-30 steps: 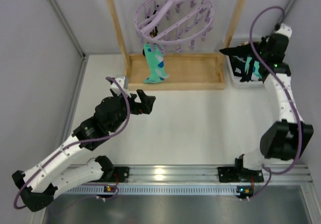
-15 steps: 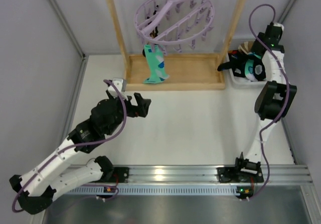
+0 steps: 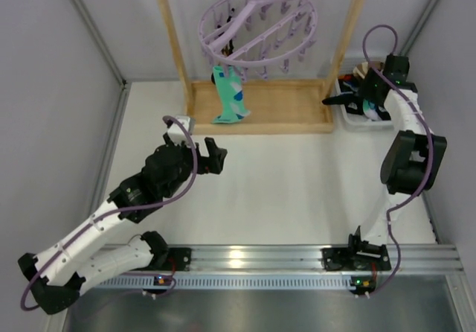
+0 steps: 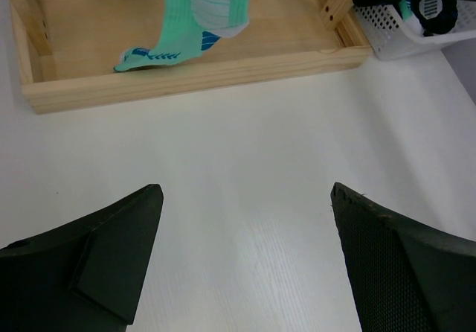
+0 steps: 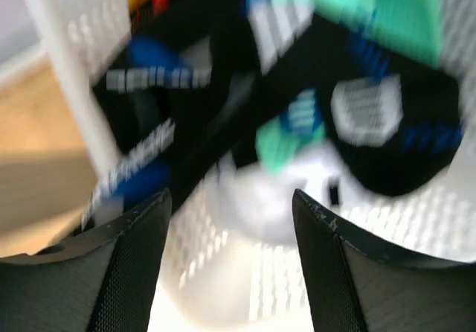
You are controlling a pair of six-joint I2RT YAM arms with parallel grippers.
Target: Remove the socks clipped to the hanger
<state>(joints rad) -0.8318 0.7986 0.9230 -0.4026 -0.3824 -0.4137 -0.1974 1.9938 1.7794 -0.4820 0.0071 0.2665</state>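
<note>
The lilac ring hanger [image 3: 256, 25] hangs from the wooden frame. One mint sock [image 3: 229, 95] [image 4: 195, 13] is clipped to it, its toe resting on the frame's base. My left gripper [image 3: 216, 155] [image 4: 245, 198] stands open over the bare table in front of the frame, holding nothing. My right gripper [image 3: 348, 97] [image 5: 230, 198] hovers at the white basket [image 3: 368, 123] [image 5: 268, 287] with its jaws apart and nothing between them. Black socks [image 5: 387, 138] and a mint sock [image 5: 364, 4] lie piled in the basket, blurred in the right wrist view.
The wooden frame stand [image 3: 256, 116] [image 4: 186, 75] has a raised rim round its base and two uprights. The basket [image 4: 401, 30] sits just right of it, against the right wall. Grey walls close in the left and right sides.
My right gripper has opened and let its dark and mint sock drop into the basket, and the arm has folded in closer. The left arm shifted only slightly.
</note>
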